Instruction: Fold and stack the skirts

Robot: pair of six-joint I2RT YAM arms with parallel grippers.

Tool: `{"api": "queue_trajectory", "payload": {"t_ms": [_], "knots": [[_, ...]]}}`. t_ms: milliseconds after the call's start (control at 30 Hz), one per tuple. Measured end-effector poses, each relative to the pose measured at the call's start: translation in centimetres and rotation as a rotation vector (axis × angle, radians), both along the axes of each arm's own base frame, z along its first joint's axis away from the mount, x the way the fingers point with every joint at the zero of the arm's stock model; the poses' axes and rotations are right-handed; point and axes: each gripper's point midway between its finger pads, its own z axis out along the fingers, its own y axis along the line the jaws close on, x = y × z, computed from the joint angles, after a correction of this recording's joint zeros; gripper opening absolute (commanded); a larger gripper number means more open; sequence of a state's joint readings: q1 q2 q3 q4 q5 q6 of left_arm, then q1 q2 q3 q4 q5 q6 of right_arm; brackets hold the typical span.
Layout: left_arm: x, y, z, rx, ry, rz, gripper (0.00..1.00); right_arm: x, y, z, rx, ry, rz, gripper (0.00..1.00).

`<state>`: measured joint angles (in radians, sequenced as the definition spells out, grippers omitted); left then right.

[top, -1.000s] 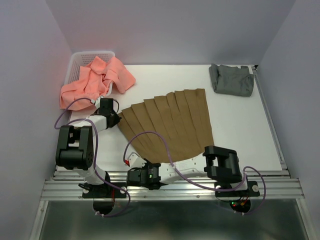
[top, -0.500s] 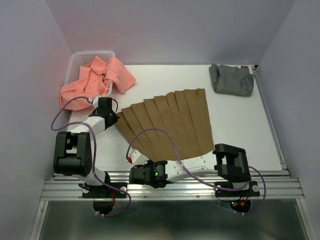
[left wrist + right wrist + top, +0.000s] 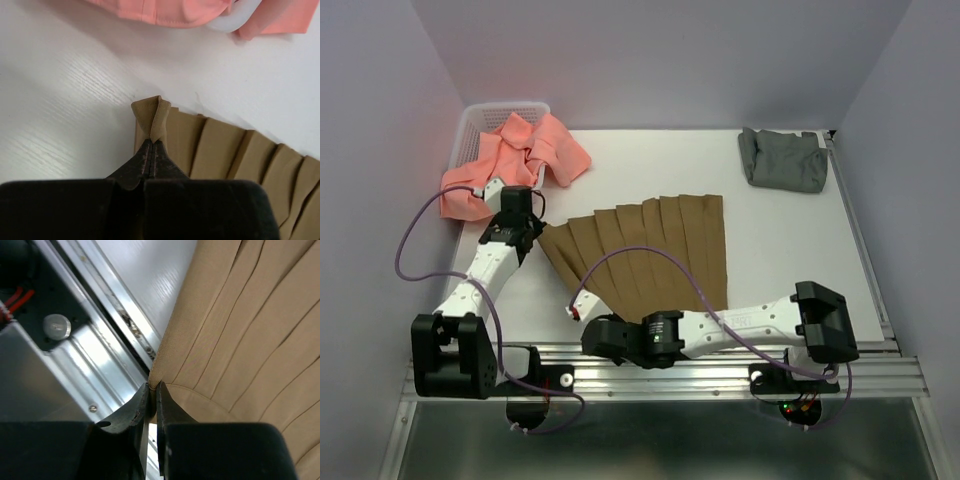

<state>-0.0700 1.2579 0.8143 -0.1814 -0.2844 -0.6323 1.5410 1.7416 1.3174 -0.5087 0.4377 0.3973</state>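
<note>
Top view, table: the white table carried all three skirts, well apart from one another.
Top view, tan skirt: the tan skirt lay spread flat near the middle of the table, its pleats fanned out, narrow end toward the near edge and hem toward the far edge.
Top view, pink skirt: the pink skirt was bunched at the far left, partly in the white lattice basket and spilling over its rim onto the table.
Top view, grey skirt: the grey skirt sat as a compact bundle in the far right corner.
Top view, arms: the left arm reached forward to the tan skirt's left corner; the right arm lay low along the near edge, stretched leftward to the skirt's near-left waist corner.
Left wrist view, fingers: the left gripper was fully closed, pinching a small upstanding fold at the corner of the tan skirt.
Left wrist view, surroundings: pleats ran off to the right, and the pink skirt and a bit of basket rim showed at the top.
Right wrist view, fingers: the right gripper was closed to a thin slit, gripping the edge of the tan skirt.
Right wrist view, surroundings: the pinched edge hung just beside the metal rail at the table's near edge.
</note>
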Motion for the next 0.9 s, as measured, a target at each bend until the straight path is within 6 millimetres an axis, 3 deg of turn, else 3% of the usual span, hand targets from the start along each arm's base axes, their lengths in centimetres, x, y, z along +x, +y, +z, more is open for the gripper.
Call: {"api": "queue_trajectory", "payload": {"t_ms": [267, 467, 633, 900], "knots": [[0.6, -0.2, 5.0, -0.016, -0.117, -0.008, 0.0, -0.3, 0.4, 3.9, 0.131, 0.014, 0.016, 0.01], [2.3, -1.8, 6.7, -0.066, -0.138, -0.069, 0.0, 1.1, -0.7, 3.8, 0.152, 0.03, -0.034, 0.01], [3.8, -4.8, 8.3, -0.091, -0.165, -0.154, 0.0, 2.8, -2.7, 4.3, 0.177, 0.038, -0.1, 0.01], [6.3, -12.3, 12.6, -0.115, -0.246, -0.32, 0.0, 4.1, -6.0, 6.3, 0.252, 0.057, -0.18, 0.01]]}}
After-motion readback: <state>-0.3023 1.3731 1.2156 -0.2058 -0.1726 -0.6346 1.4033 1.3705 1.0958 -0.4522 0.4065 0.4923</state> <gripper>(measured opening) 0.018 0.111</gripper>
